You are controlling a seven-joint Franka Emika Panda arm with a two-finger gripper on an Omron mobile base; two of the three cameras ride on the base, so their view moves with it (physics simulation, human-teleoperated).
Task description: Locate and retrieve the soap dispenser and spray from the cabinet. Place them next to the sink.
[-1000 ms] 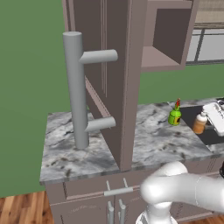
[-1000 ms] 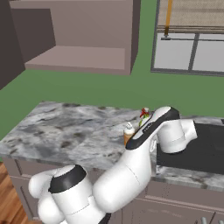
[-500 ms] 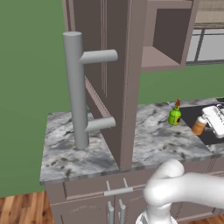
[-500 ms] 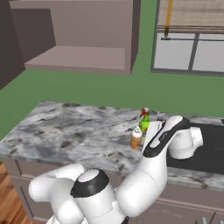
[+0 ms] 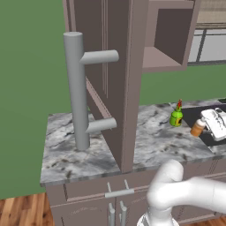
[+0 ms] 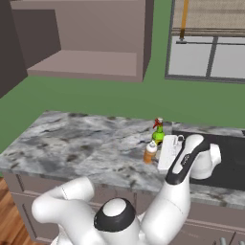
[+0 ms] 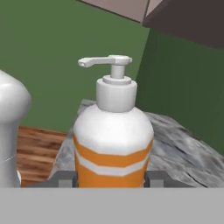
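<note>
Orange-and-white, the soap dispenser (image 7: 113, 144) sits squarely between the two dark tips of the claw (image 7: 112, 178), which presses in on either side of its lower body and holds it. From the right base camera the same soap dispenser (image 6: 150, 152) is held tilted at the end of the white hand, above the marble tabletop (image 6: 81, 148) just beside the dark sink (image 6: 229, 158). A green spray (image 6: 158, 132) with a red trigger stands just behind it, also close to the sink's near edge. From the left base camera the spray (image 5: 176, 115) and soap dispenser (image 5: 197, 127) are near each other. The cabinet (image 5: 115, 66) hangs above the tabletop, its door swung open with the grey bar handle (image 5: 76, 90) facing the camera.
</note>
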